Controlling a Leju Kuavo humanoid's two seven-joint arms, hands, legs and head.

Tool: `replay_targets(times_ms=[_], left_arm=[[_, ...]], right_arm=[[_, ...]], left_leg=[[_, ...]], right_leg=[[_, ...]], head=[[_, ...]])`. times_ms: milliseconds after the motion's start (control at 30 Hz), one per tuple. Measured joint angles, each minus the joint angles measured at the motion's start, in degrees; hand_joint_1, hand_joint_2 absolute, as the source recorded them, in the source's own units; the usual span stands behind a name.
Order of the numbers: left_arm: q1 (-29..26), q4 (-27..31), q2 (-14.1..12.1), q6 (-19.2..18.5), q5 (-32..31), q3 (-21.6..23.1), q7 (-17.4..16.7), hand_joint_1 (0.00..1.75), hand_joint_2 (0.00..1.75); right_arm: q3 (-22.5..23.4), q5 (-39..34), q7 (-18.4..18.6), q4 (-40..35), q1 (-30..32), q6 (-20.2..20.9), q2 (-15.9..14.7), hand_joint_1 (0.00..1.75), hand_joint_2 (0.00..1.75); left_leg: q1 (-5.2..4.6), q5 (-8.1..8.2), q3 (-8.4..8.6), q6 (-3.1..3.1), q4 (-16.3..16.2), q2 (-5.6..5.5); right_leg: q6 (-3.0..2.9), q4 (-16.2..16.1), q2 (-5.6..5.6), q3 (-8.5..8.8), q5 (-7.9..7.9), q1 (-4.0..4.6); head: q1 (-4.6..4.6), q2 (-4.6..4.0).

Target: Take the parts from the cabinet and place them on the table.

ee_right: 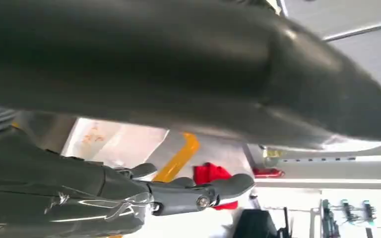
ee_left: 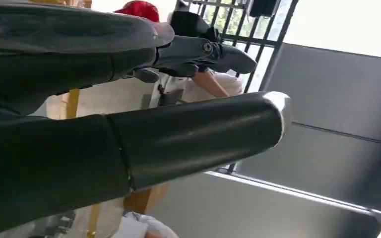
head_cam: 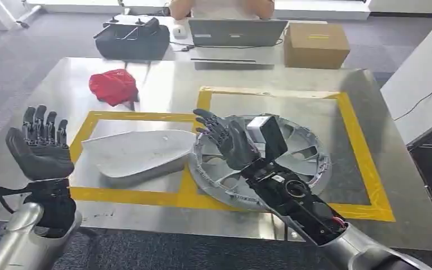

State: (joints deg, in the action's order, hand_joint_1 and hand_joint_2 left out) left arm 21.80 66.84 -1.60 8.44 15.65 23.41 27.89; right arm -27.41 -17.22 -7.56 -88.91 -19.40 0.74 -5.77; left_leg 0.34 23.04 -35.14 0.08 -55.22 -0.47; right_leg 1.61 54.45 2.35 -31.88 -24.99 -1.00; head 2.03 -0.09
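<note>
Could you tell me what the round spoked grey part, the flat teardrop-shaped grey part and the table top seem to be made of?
Round spoked grey part: probably moulded plastic, dull matte grey, with thin ribs and open cut-outs. Flat teardrop-shaped grey part: metal or moulded plastic, hard to tell; pale matte surface with scuffs. Table top: likely brushed steel sheet, showing blurred reflections.

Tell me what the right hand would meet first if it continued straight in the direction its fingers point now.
Probably the red cloth: the right hand, above the round grey spoked part, points its fingers toward it. Its height is unclear, so it might pass over.
</note>
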Motion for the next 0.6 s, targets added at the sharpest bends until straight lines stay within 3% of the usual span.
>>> replay_targets(times_ms=[33,67,100,167,200,233,267,333,367,400,433,500,533,600], left_arm=[[0.07,0.02,0.02,0.0,0.04,0.0,0.0,0.0,0.0],[0.08,0.02,0.13,-0.02,0.04,0.0,0.02,0.0,0.0],[0.1,0.02,0.24,-0.02,0.07,0.0,0.09,0.0,0.0],[-0.04,0.0,0.28,-0.02,0.13,0.0,0.07,0.0,0.0],[-0.11,0.0,0.28,-0.02,0.13,0.0,0.07,0.0,0.0],[-0.17,0.0,0.33,-0.02,0.15,0.0,0.07,0.0,0.0],[-0.17,0.0,0.35,-0.02,0.15,0.0,0.09,0.0,0.0],[-0.16,0.0,0.39,-0.02,0.24,0.0,0.13,0.0,0.0],[-0.16,0.0,0.42,-0.02,0.31,0.0,0.15,0.0,0.0],[-0.14,0.0,0.42,0.0,0.33,0.0,0.17,0.0,0.0],[-0.14,0.0,0.39,0.0,0.35,0.0,0.17,0.0,0.0],[-0.22,0.0,0.39,0.07,0.39,0.0,0.26,0.0,0.0],[-0.15,0.0,0.37,0.13,0.39,0.0,0.26,0.0,0.0],[-0.02,0.0,0.22,0.26,0.5,0.0,0.35,0.0,0.0]], right_arm=[[0.02,0.0,-0.02,-0.02,-0.01,0.0,-0.02,0.0,0.0],[0.04,0.0,-0.02,-0.02,0.01,0.0,-0.11,0.0,0.0],[0.04,0.0,-0.04,-0.02,-0.06,0.0,-0.11,0.0,0.0],[0.04,0.0,-0.07,0.0,0.12,-0.04,-0.11,0.0,0.0],[0.02,0.0,-0.07,0.0,0.27,-0.04,-0.11,0.0,0.0],[0.02,0.0,-0.07,0.0,0.38,-0.07,-0.11,0.0,0.0],[0.02,0.0,-0.07,0.0,0.43,-0.07,-0.13,0.0,0.0],[0.02,0.0,-0.07,0.0,0.37,-0.09,-0.22,0.0,0.0],[0.02,0.0,-0.07,0.0,0.37,-0.09,-0.22,0.0,0.0],[0.0,-0.02,-0.05,-0.02,0.33,-0.11,-0.2,0.0,0.0],[0.0,-0.04,-0.09,-0.02,0.25,-0.09,-0.2,0.0,0.0],[-0.02,-0.41,0.0,-0.02,0.4,-0.09,-0.26,0.0,0.0],[-0.02,-0.68,-0.02,-0.02,0.37,-0.09,-0.28,0.0,0.0],[-0.04,-0.72,-0.02,-0.02,0.23,-0.07,-0.28,0.0,0.0]], left_leg=[[0.56,-0.25,0.39,0.36,0.72,0.15],[0.57,-0.29,0.73,0.49,1.02,0.32],[0.53,-0.18,0.88,0.94,1.03,0.39],[0.38,-0.02,0.99,1.19,0.99,0.5],[0.33,0.04,0.99,1.27,0.96,0.57],[0.32,0.1,1.06,1.31,0.92,0.59],[0.32,0.22,1.15,1.29,0.88,0.59],[0.32,0.62,1.56,1.04,0.61,0.59],[0.29,0.86,1.67,0.8,0.53,0.6],[-0.26,0.98,1.56,0.57,0.23,0.63],[-0.21,0.95,1.32,0.46,0.17,0.73],[-0.01,0.77,1.3,-0.03,0.44,1.1],[-0.32,0.96,1.29,-0.38,0.24,1.26],[0.02,3.62,-0.32,-0.92,-3.33,0.85]], right_leg=[[0.43,0.1,0.03,-0.02,-0.34,0.11],[0.62,1.55,-0.92,-0.53,-1.43,0.03],[0.71,4.96,-1.43,-2.22,-3.46,0.05],[0.99,15.37,-1.65,-7.09,-7.81,0.0],[1.09,18.83,-1.68,-8.89,-8.63,0.0],[1.15,19.58,-1.7,-9.47,-8.11,0.0],[1.08,17.51,-1.73,-8.71,-6.21,0.0],[0.64,7.41,-2.06,-4.1,-0.5,0.02],[0.24,2.55,-2.76,-1.97,1.36,0.11],[0.14,1.31,-2.92,-1.3,0.69,0.63],[-0.19,0.36,-2.73,-0.41,0.23,0.52],[-0.44,0.65,-2.33,-0.79,0.26,0.66],[-0.93,0.1,-2.12,-0.6,0.58,0.28],[-1.39,-0.21,-1.93,-0.25,0.84,-0.05]], head=[[-0.07,0.0],[-0.33,0.0],[-1.0,0.0],[-1.92,0.0],[-2.05,0.0],[-2.21,0.0],[-2.45,0.0],[-3.12,0.0],[-3.43,0.0],[-3.45,0.0],[-3.52,0.0],[-3.03,0.0],[-2.95,0.0],[-2.47,0.0]])
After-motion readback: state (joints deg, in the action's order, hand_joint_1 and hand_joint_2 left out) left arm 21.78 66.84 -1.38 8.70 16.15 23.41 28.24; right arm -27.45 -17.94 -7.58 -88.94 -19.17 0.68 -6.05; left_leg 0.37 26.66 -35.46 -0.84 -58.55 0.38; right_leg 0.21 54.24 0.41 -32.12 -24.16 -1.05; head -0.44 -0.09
